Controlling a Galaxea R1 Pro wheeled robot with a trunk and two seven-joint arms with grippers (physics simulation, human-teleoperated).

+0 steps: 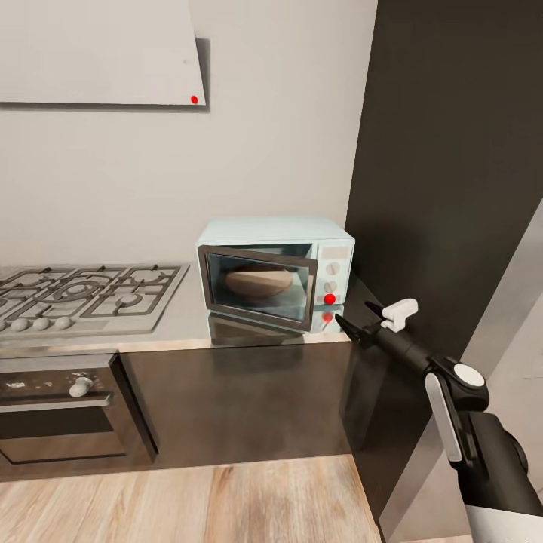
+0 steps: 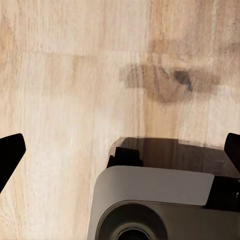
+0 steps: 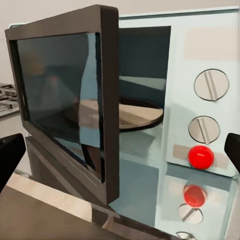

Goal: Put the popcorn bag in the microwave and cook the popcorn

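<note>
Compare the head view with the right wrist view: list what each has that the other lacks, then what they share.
Head view alone: the dark built-in oven, the wooden floor, the tall dark cabinet, and the right pincer from outside, reaching toward the control panel.

Right wrist view alone: the door's thick edge seen close, standing ajar, with the gap into the cavity beside it.

Shared: the gas hob, the microwave, its glass door, two round knobs, the red light, a tan rounded shape inside, and the glossy countertop.

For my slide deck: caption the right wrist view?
Open right end effector faces the microwave, door partly open, red light showing.
</note>
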